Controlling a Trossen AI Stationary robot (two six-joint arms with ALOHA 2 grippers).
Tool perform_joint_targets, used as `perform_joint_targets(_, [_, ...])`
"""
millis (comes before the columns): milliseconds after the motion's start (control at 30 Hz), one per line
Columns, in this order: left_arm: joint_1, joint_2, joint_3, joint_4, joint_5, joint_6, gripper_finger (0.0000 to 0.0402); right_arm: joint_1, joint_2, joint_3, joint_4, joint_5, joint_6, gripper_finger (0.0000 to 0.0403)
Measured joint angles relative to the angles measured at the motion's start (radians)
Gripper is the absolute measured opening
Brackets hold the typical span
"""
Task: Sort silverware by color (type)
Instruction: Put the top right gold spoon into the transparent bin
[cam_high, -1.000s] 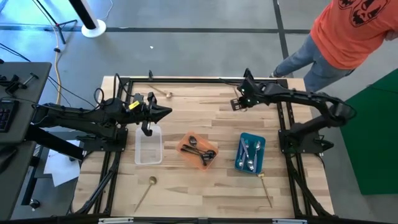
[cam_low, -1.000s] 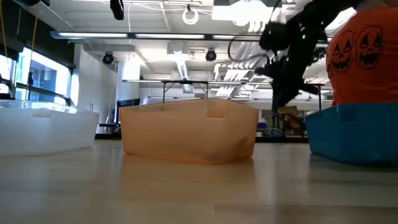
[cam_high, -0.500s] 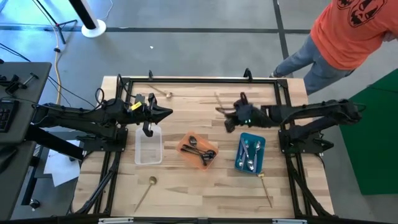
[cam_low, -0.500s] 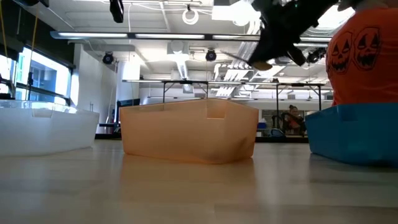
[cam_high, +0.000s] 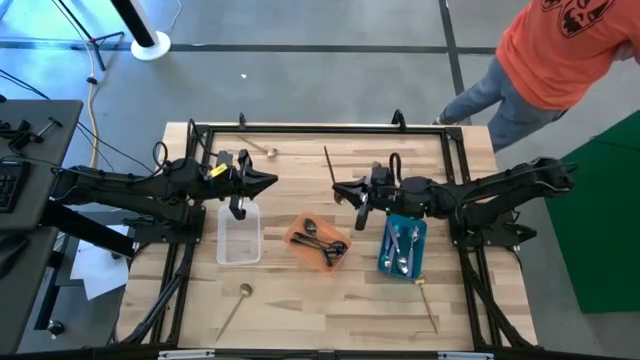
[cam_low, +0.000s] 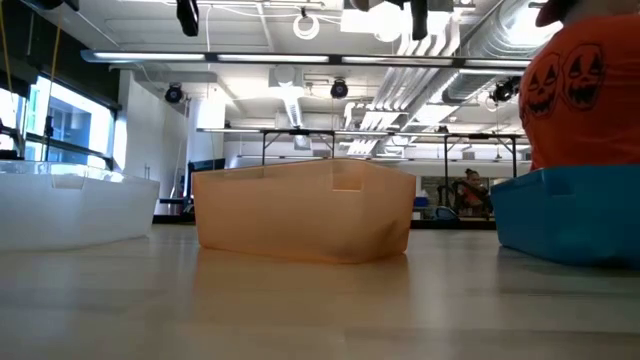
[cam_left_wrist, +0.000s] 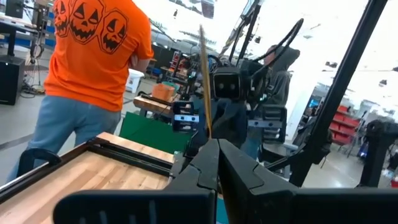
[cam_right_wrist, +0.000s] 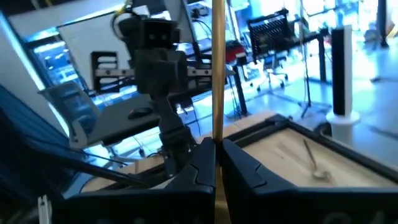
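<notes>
Your right tool is above the middle of the desk, clamped on a gold spoon whose handle sticks out toward the far edge. Your left tool waits closed and empty over the clear tray. Dark spoons lie in the orange tray, silver ones in the blue tray. Loose gold spoons lie near the far edge, by the near edge and beside the blue tray. A person in an orange shirt stands beyond the desk.
</notes>
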Motion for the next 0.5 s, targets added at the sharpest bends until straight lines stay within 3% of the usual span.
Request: perform_joint_targets(500, [0.000, 0.064, 0.000, 0.059, -0.014, 0.024, 0.0014, 0.004, 0.000, 0.000, 0.033, -0.047, -0.083, 0.0000])
